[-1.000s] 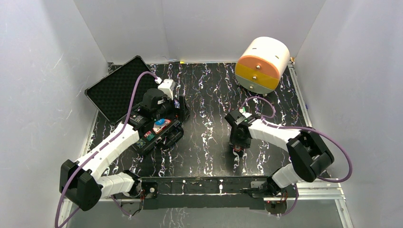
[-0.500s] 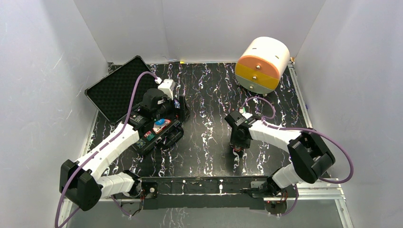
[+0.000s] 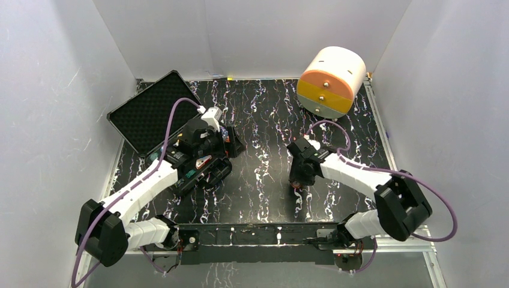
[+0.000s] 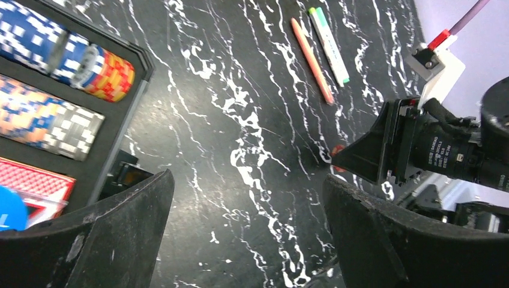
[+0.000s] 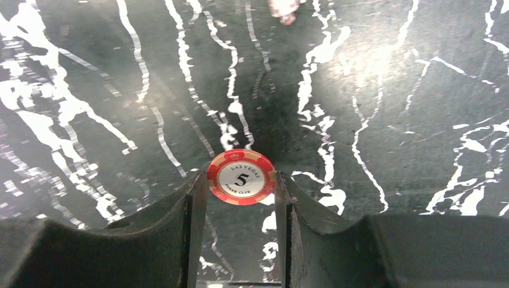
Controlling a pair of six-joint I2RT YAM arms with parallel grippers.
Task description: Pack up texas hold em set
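- Down in the middle of the top view, the right gripper points at the black table.
- Its jaws are closed in on one red chip. Both fingers touch the chip's sides.
- That chip has a big 5 on it and sits in the middle of the right wrist view.
- On the left side of the top view is the black case, with its foam lid lying open behind it.
- Rows of chips fill the case, and a red card deck lies beside them.
- Over the case's edge is the left gripper. Its jaws are wide apart and hold nothing.
- A red pen and a green pen lie side by side at the top of the left wrist view.
- A big orange and white cylinder stands at the upper right of the top view.
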